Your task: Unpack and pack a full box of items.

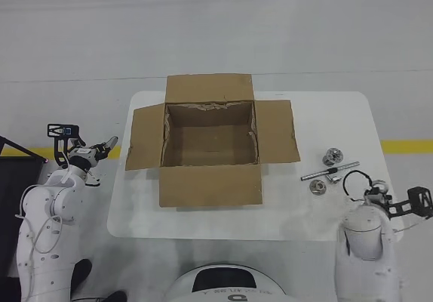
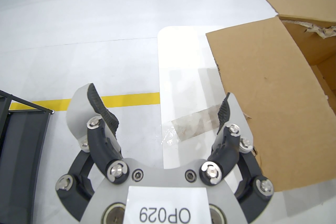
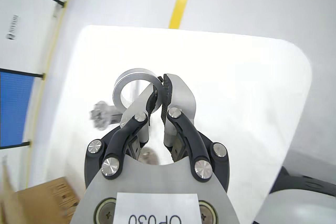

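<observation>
While ring [image 3: 118, 95] in claw [image 3: 160, 81] — parts [image 1: 330, 171] nearby

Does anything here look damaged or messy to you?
Yes. The cardboard box has a ragged, torn edge along its far inner wall, and a grubby strip of tape is stuck to the white table beside the box's flap.
</observation>
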Available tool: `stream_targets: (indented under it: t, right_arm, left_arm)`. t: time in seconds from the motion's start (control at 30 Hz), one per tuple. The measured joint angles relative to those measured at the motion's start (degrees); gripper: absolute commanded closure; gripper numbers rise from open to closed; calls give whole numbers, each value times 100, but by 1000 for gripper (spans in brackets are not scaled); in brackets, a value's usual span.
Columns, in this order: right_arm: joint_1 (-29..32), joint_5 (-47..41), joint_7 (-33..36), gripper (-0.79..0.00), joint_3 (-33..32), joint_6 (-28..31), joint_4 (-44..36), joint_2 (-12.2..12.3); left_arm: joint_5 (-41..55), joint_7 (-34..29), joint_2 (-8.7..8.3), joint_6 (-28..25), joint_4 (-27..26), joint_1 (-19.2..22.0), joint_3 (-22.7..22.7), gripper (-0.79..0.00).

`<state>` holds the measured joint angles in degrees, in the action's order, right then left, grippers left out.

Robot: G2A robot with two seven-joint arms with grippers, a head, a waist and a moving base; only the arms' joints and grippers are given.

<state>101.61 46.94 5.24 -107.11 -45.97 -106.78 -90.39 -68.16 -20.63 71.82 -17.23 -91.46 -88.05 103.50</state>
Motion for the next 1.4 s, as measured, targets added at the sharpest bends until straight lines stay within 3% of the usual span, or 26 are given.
stream_targets:
  t: [0.27, 0.77, 1.17, 1.2, 1.23, 1.33, 1.4]
  right_arm:
    - [-281, 1860, 1407, 0, 322, 189, 442, 197]
    - [-902, 3706, 3701, 0, 395, 503, 1014, 396]
    - [-1248, 4527, 4298, 0, 653, 471, 1363, 391]
    - [-1254, 4532, 4306, -28, 664, 496, 1367, 388]
    - [-1256, 4536, 4315, -111, 675, 518, 1364, 386]
    - [-1256, 4543, 4357, -206, 693, 572, 1328, 378]
    - [-1271, 4570, 4369, -228, 696, 590, 1329, 375]
  left_arm:
    - [0, 0, 0, 0, 0, 0, 0, -785]
    - [0, 0, 0, 0, 0, 0, 0, -785]
    - [0, 0, 0, 0, 0, 0, 0, -785]
    - [0, 0, 0, 0, 0, 0, 0, -785]
    - [0, 0, 0, 0, 0, 0, 0, -785]
    - [0, 0, 0, 0, 0, 0, 0, -785]
    - [0, 0, 0, 0, 0, 0, 0, -785]
